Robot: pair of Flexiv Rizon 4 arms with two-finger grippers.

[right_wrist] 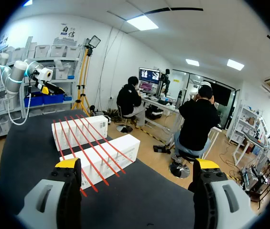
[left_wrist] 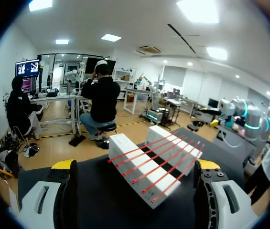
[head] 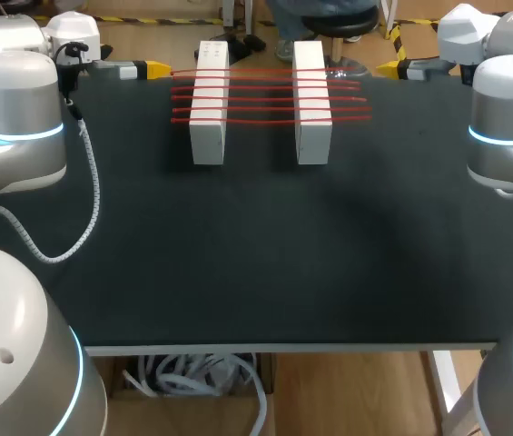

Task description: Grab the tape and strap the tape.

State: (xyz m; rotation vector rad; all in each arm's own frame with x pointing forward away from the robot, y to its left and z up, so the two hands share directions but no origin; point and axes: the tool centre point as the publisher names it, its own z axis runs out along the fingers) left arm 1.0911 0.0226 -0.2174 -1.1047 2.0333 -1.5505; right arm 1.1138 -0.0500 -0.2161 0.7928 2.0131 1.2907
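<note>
Both claws spread, empty: left gripper point(left_wrist: 135, 167) and right gripper point(right_wrist: 137, 164) flank the white boxes point(head: 209, 100), whose tops carry the red tape strands point(head: 270, 98) stretched between them, presumably raised so my fingers can pinch them.

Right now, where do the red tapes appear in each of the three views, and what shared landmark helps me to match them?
Head view: red tapes at the far middle of the table.
Left wrist view: red tapes ahead of the open left claw.
Right wrist view: red tapes ahead of the open right claw.
Shared landmark: the two white blocks that carry them.
</note>
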